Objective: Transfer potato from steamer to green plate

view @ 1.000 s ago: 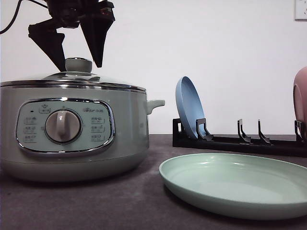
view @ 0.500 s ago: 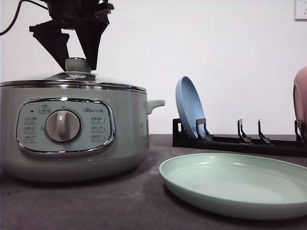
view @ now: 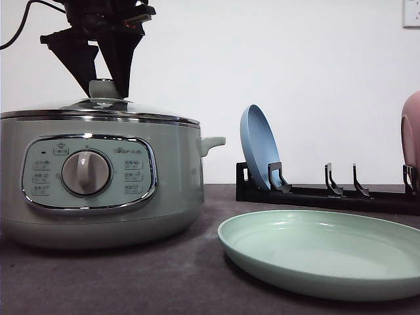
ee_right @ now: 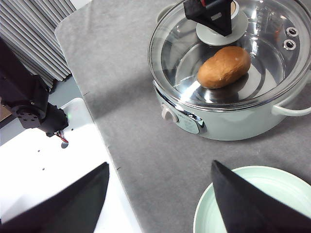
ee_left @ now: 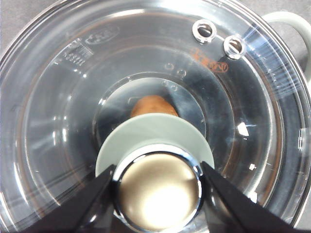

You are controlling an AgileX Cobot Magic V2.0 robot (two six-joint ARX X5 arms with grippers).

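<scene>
The steamer [view: 98,177] stands at the left with its glass lid [view: 98,105] on. Through the lid I see the orange-brown potato [ee_right: 223,66] lying inside, also visible as the potato [ee_left: 154,104] behind the knob. My left gripper [view: 106,90] is down on the lid's knob [ee_left: 158,189], its two fingers pressed against either side. The green plate [view: 321,252] lies flat to the right of the steamer, with nothing on it. My right gripper [ee_right: 160,164] hangs open high above the mat, between the steamer [ee_right: 228,116] and the green plate [ee_right: 286,187].
A black dish rack [view: 328,193] behind the green plate holds an upright blue plate [view: 259,147]; a pink dish [view: 412,138] stands at its right end. The grey mat [ee_right: 146,145] ends at a white surface [ee_right: 48,174] where an arm base [ee_right: 29,102] sits.
The left gripper's fingers have closed from a wide spread onto the lid knob and dropped slightly. The lid, steamer and plates have not moved.
</scene>
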